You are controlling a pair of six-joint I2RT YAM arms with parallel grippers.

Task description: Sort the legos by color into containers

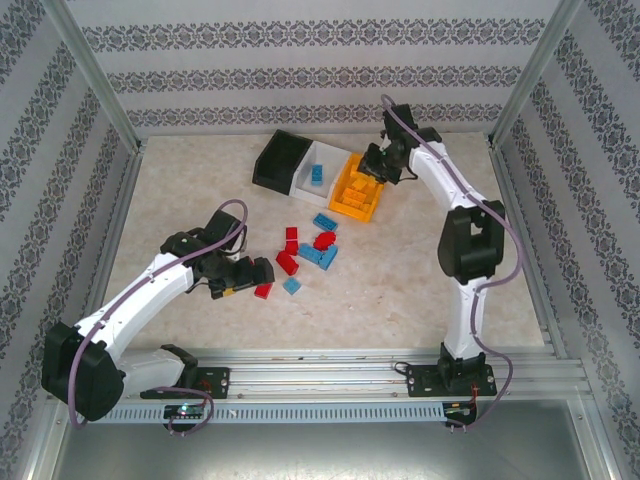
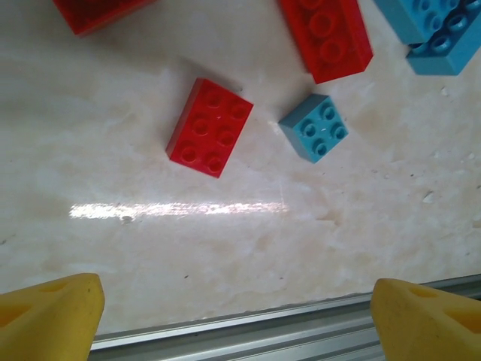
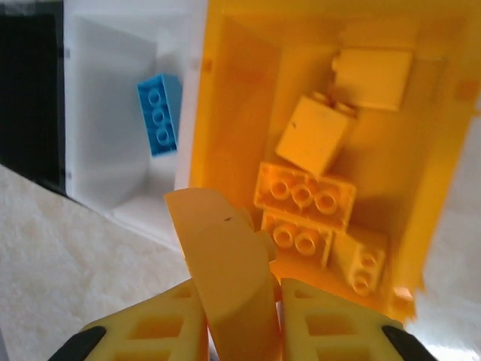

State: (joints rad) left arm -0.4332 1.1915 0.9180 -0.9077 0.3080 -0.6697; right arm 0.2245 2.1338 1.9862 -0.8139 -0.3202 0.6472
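Three bins stand in a row at the back: black bin (image 1: 278, 160), white bin (image 1: 312, 183) holding a blue lego (image 3: 159, 113), and orange bin (image 1: 345, 205) holding several orange legos (image 3: 304, 195). My right gripper (image 1: 376, 167) (image 3: 242, 316) hangs over the orange bin's near wall (image 3: 225, 113), letting go of an orange lego (image 3: 225, 256). Loose red and blue legos lie mid-table. My left gripper (image 1: 247, 279) (image 2: 240, 301) is open just short of a red lego (image 2: 209, 126) (image 1: 263, 290), with a small blue lego (image 2: 314, 128) beside it.
More loose legos lie past the left gripper: a red one (image 2: 327, 37), blue ones (image 2: 436, 30) and another red one (image 2: 98, 11). The aluminium rail (image 2: 263, 327) at the table's near edge runs clear of the left fingers. Patterned walls enclose the table.
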